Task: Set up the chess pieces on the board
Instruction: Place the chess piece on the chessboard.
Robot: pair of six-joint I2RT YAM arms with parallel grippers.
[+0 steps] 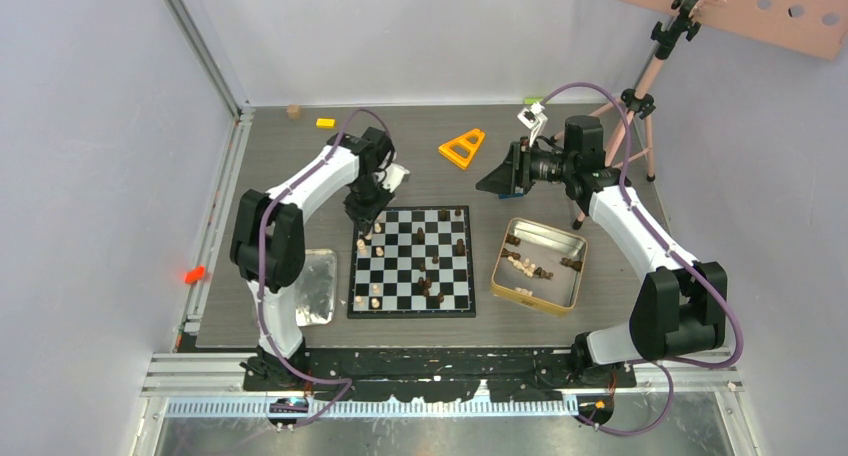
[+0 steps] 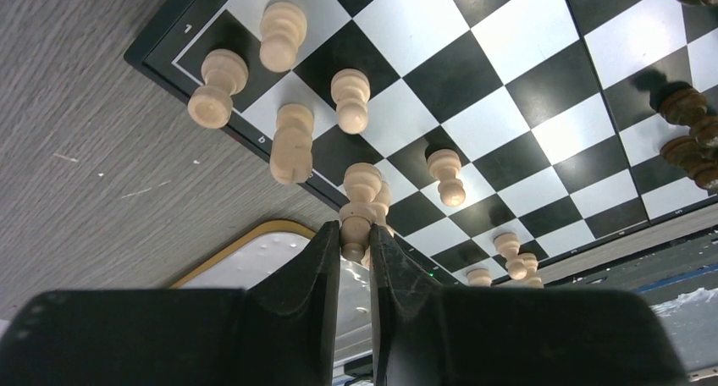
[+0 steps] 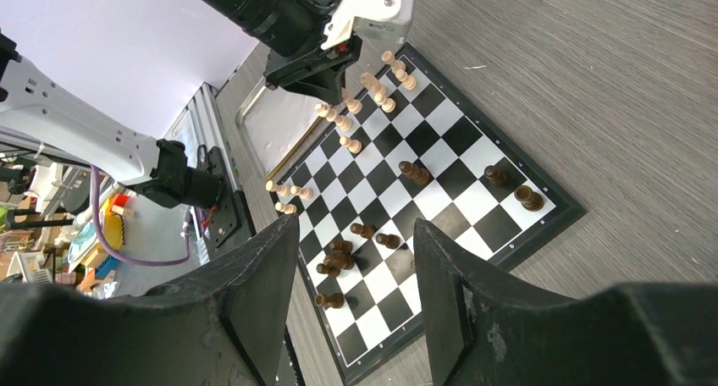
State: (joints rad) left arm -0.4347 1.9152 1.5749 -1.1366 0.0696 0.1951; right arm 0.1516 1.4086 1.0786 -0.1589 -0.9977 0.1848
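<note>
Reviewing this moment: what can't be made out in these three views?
Top view: the pieces in the tin are too small to tell their kinds.
Left wrist view: the left gripper is shut on a light piece; its fingers hide the top, so its kind is unclear.
Right wrist view: the open right gripper covers parts of the board with its fingers.

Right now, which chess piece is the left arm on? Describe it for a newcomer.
Find the black-and-white chessboard mid-table and go to its far-left corner, where the left gripper hangs. The light tan pawn-like piece pinched between its black jaws is the one; the tan pieces around it stand ungripped on the squares.
</note>
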